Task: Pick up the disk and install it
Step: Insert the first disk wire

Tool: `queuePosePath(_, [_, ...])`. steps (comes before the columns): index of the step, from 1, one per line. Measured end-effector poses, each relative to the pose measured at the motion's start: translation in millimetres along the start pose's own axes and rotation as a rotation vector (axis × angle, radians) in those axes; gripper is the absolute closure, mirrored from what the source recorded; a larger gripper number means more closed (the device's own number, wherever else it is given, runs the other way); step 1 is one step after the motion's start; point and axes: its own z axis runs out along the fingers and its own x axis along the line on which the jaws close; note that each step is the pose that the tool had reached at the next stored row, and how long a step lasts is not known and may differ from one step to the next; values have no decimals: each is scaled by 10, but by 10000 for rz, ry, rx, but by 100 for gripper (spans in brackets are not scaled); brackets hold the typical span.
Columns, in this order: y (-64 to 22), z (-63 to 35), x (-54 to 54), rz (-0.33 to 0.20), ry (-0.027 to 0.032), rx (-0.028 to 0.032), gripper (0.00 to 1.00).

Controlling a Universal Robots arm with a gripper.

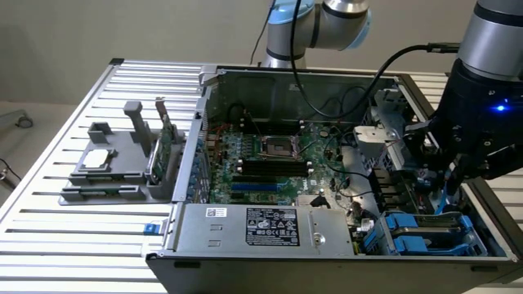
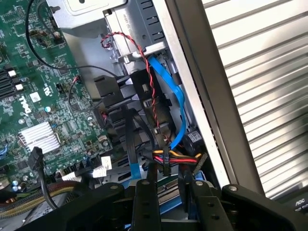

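the end effector [image 1: 451, 181] sat low inside the open computer case [image 1: 327, 269], at its near corner on the exterior view's right, fingers [image 2: 147, 202] narrowed near the blue-framed drive cage; the case stood on the slatted surface [image 1: 82, 239].

On the worktop [image 1: 73, 245], the parts holder [image 1: 114, 180] stands at the exterior view's left, beside the computer case [image 1: 270, 76].
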Motion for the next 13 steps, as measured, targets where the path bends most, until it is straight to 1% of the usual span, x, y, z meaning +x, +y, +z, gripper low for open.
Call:
queuePosePath(1, [2, 0, 1, 21, -14, 38, 77])
queuePosePath(2, [5, 2, 3, 44, -26, 72, 77])
queuePosePath(3, [8, 3, 4, 67, -38, 105, 83])
queuePosePath(6, [16, 5, 8, 144, -66, 190, 83])
queuePosePath(7, [17, 6, 9, 168, -71, 206, 83])
queuePosePath(9, [17, -3, 13, 191, -71, 220, 83])
queuePosePath(13, [12, -35, 21, 211, -55, 228, 83])
